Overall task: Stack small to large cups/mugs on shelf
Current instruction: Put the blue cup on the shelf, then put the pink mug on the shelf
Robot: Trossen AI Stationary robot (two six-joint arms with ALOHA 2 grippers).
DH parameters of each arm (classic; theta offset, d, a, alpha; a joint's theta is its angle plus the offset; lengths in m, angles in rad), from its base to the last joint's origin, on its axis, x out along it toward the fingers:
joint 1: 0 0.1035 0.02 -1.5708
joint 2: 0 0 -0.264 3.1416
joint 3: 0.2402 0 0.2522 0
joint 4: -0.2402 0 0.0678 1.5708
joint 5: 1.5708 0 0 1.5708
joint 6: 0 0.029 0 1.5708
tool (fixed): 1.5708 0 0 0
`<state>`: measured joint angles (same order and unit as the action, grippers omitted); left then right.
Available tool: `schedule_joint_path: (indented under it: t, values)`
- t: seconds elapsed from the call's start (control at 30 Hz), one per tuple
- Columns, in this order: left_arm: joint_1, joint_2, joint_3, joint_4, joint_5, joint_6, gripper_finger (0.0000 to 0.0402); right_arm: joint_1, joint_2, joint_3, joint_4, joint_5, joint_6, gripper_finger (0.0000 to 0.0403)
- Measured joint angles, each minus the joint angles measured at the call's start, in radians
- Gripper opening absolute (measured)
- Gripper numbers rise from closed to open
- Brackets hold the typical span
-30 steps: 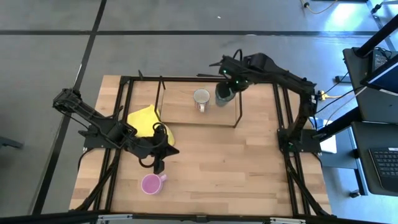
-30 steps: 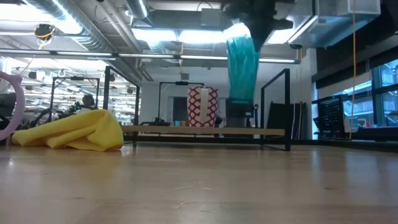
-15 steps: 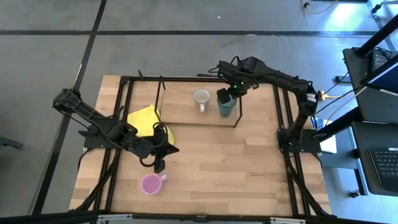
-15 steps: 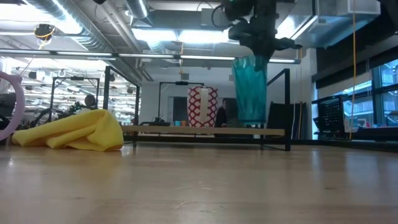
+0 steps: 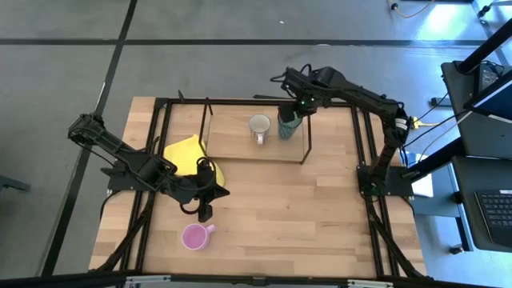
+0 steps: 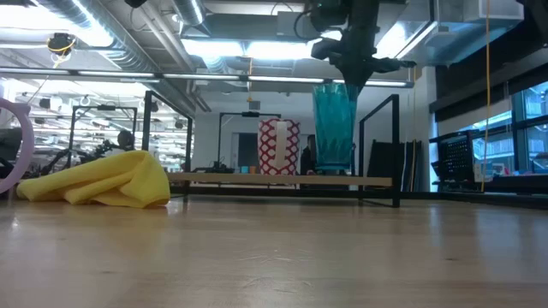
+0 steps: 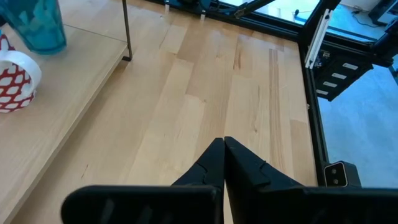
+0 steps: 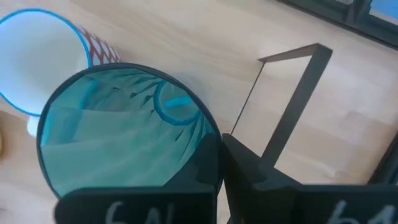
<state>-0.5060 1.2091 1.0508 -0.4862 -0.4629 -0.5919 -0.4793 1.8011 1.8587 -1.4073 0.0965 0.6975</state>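
Looking down on the table, we see the right gripper point(image 5: 293, 111) pinching the rim of the teal tumbler point(image 5: 289, 126), which stands upright on the shelf point(image 5: 232, 136), just beside the white mug point(image 5: 258, 126). From table height we find the tumbler point(image 6: 334, 127) with its base at the shelf board point(image 6: 282, 180) and the dark fingers clamped on its upper edge. Past the right wrist, we look straight into the tumbler's open mouth point(image 8: 124, 127), the mug's white rim point(image 8: 37, 56) close alongside. The left gripper point(image 5: 203, 213) hangs over the tabletop point(image 5: 304, 216), its fingers point(image 7: 214, 165) pressed together on nothing, between the yellow cloth point(image 5: 188, 156) and the pink mug point(image 5: 194, 237), which sits on the table well apart from the shelf.
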Motion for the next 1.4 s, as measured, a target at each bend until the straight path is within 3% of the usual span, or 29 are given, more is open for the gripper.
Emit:
schedule_joint_path:
  t: [0.63,0.87,1.17,1.27,1.4]
  values:
    - [0.0,0.0,0.0,-0.004,0.0,-0.004,0.0013,-0.002,0.005,-0.069,0.035,-0.046,-0.012,0.0032]
    - [0.003,0.0,0.0,-0.032,-0.031,-0.002,0.0031,-0.002,0.005,0.051,0.001,-0.037,-0.03,0.0037]
    - [0.055,0.0,0.0,-0.06,-0.059,0.037,0.0058,0.019,0.004,0.252,-0.139,0.035,-0.048,0.0076]
    - [0.099,0.0,0.0,-0.068,-0.077,0.09,0.0055,0.093,0.002,0.337,-0.142,0.048,-0.024,0.006]
    - [0.188,0.0,0.0,-0.072,-0.008,0.135,0.0033,0.26,0.002,0.39,-0.132,0.072,0.037,0.0009]
